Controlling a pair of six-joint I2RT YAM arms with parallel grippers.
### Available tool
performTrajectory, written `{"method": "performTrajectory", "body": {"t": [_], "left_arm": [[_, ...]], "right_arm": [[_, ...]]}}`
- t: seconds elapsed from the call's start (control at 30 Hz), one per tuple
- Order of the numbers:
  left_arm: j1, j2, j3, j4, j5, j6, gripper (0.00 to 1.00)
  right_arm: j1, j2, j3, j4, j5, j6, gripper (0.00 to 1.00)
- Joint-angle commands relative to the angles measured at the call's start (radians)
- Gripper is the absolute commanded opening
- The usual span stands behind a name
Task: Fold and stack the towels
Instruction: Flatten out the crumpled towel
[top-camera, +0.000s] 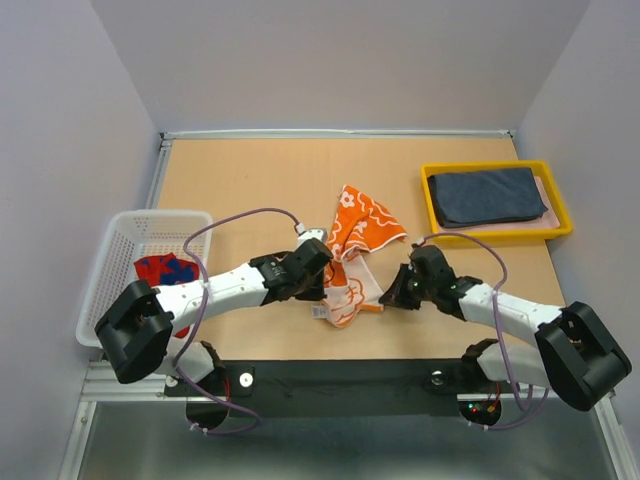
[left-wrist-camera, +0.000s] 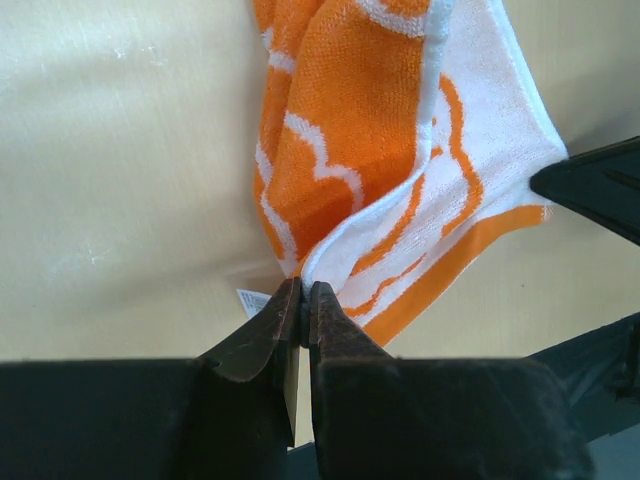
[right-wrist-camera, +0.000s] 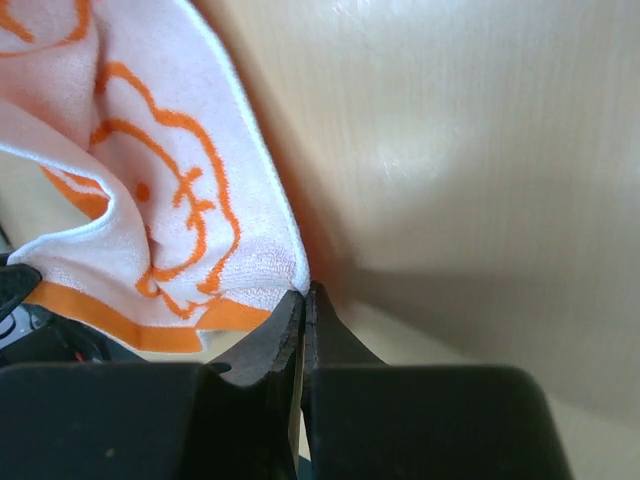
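Note:
The orange towel with white pattern (top-camera: 355, 245) lies crumpled mid-table between both arms. My left gripper (top-camera: 322, 286) is shut on a folded edge of it; in the left wrist view the cloth (left-wrist-camera: 400, 150) runs down into the closed tips (left-wrist-camera: 303, 290). My right gripper (top-camera: 393, 293) is shut at the towel's near right corner. In the right wrist view that white corner (right-wrist-camera: 200, 210) ends right in the pinched tips (right-wrist-camera: 305, 293). A dark navy towel (top-camera: 490, 195) lies folded in the yellow tray (top-camera: 432, 215). A red towel with blue patches (top-camera: 165, 270) sits in the white basket (top-camera: 130, 235).
The basket stands at the table's left edge and the tray at the back right. A pink cloth edge (top-camera: 548, 190) shows under the navy towel. A white care label (left-wrist-camera: 252, 302) hangs by the left fingertips. Walls close in on three sides.

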Motion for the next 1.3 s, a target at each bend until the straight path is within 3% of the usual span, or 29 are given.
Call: {"method": "performTrajectory", "body": {"t": [0.0, 0.13, 0.37, 0.4, 0.6, 0.83, 1.03, 1.27], "left_arm": [[0.049, -0.088, 0.005, -0.015, -0.023, 0.008, 0.00], [0.169, -0.195, 0.097, -0.059, -0.064, 0.037, 0.00], [0.443, -0.169, 0.509, -0.043, -0.014, 0.120, 0.00], [0.462, -0.151, 0.556, -0.033, -0.008, 0.123, 0.00], [0.514, -0.103, 0.867, 0.052, 0.040, 0.184, 0.00], [0.512, -0.240, 0.828, 0.307, 0.245, 0.190, 0.00], [0.511, -0.422, 0.676, 0.491, 0.402, 0.145, 0.00], [0.509, -0.625, 0.545, 0.494, 0.451, 0.052, 0.00]], "right_arm": [[-0.012, -0.061, 0.151, -0.167, 0.138, -0.104, 0.00], [-0.069, -0.060, 0.330, -0.276, 0.139, -0.218, 0.00], [-0.259, 0.095, 0.830, -0.387, 0.013, -0.345, 0.01], [-0.273, 0.112, 0.955, -0.398, 0.001, -0.360, 0.01], [-0.314, 0.203, 1.298, -0.435, -0.036, -0.422, 0.00], [-0.314, 0.128, 1.469, -0.434, -0.067, -0.511, 0.01], [-0.314, -0.033, 1.388, -0.442, -0.162, -0.451, 0.00], [-0.314, -0.182, 1.311, -0.552, -0.288, -0.348, 0.00]]}}
